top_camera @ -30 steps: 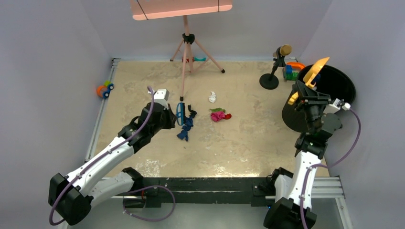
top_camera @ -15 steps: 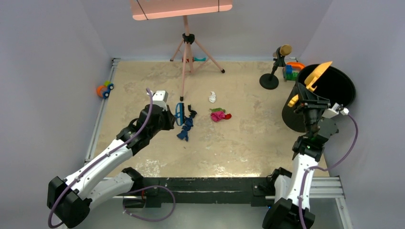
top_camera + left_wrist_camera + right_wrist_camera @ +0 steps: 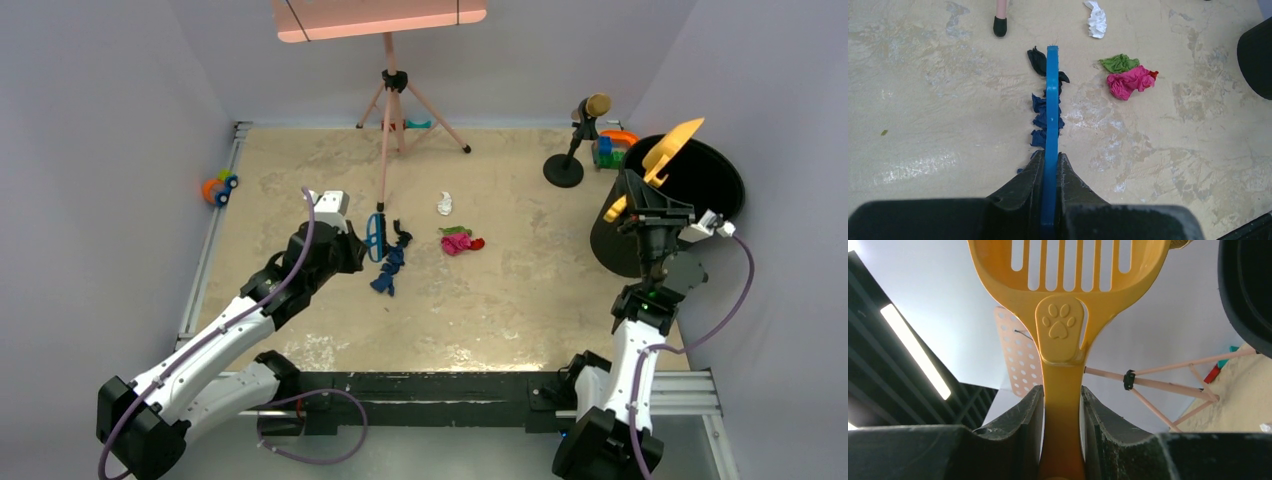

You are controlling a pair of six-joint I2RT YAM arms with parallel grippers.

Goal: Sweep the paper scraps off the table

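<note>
My left gripper [image 3: 358, 248] [image 3: 1050, 162] is shut on the blue hand brush [image 3: 377, 238] [image 3: 1051, 115], which is held above the table [image 3: 500, 300] over dark blue and black paper scraps [image 3: 390, 265] [image 3: 1038, 118]. To its right lie a magenta-pink scrap [image 3: 458, 243] [image 3: 1128, 82], a green scrap [image 3: 1118, 63] and a white scrap [image 3: 445, 204] [image 3: 1096, 19]. My right gripper [image 3: 648, 205] [image 3: 1062, 400] is shut on the handle of the yellow dustpan [image 3: 668, 150] [image 3: 1068, 285], held tilted up over the black round bin [image 3: 690, 190].
A pink tripod [image 3: 392, 110] stands at the back centre, one foot [image 3: 1000, 26] just beyond the brush. A black stand [image 3: 570, 150] and coloured toys [image 3: 612, 148] sit at the back right. An orange toy [image 3: 216, 187] lies at the left rail.
My right arm has tipped the dustpan up and a little to the right over the bin. My left gripper and brush have barely moved; the scraps lie as before.
</note>
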